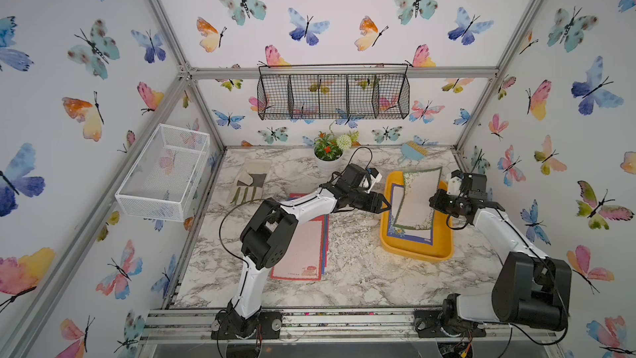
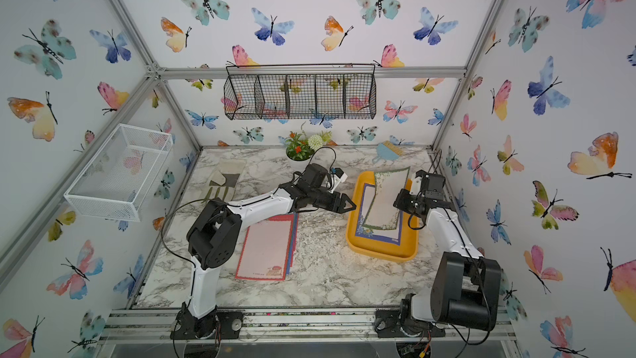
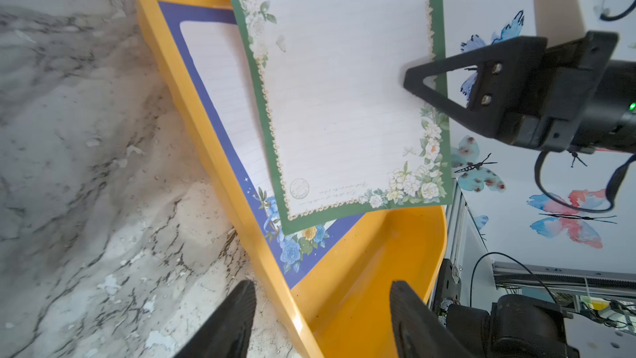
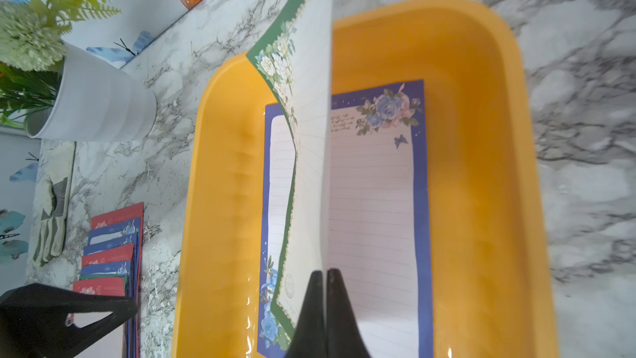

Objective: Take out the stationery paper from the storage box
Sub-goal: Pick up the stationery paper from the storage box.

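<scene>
R hand (image 4: 325, 272) clamps green-border sheet (image 4: 309, 132), part-hiding blue sheet (image 4: 371, 201) below.

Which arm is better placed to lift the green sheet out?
Right, likely: the right hand is shut on the green sheet, raised over the box. The left hand is open, empty, beside it.

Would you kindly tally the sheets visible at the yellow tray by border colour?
Green-bordered sheet: 1, held by the right pincer
Blue-bordered sheet: 1, lying in the yellow tray
Total: 2
</scene>
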